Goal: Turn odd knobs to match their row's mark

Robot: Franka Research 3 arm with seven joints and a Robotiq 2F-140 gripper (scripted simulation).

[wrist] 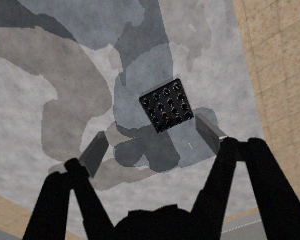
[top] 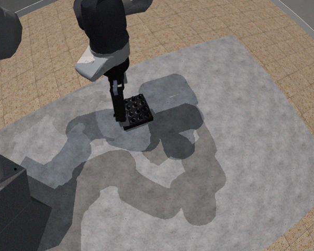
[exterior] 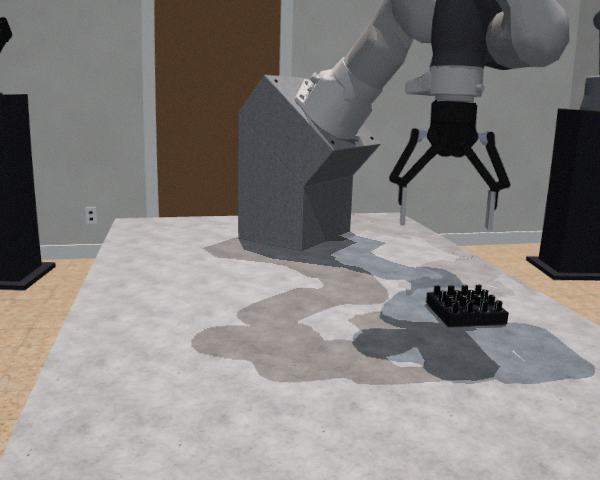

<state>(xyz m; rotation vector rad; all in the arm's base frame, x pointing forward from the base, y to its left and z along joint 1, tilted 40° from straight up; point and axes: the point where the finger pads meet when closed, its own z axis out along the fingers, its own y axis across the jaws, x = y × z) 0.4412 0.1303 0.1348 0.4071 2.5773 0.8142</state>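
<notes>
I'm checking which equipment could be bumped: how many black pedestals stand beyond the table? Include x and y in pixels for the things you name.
2: one at the exterior view's left edge (exterior: 5,186), one at its right (exterior: 579,191). Others may be out of frame.

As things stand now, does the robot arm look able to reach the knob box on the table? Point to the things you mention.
Probably yes: the open gripper (top: 120,120) (exterior: 446,226) (wrist: 150,130) hangs above the table (top: 259,121) (exterior: 186,413) (wrist: 20,90), and nothing visible blocks its way to the knob box (top: 136,125) (exterior: 478,319) (wrist: 150,117).
</notes>
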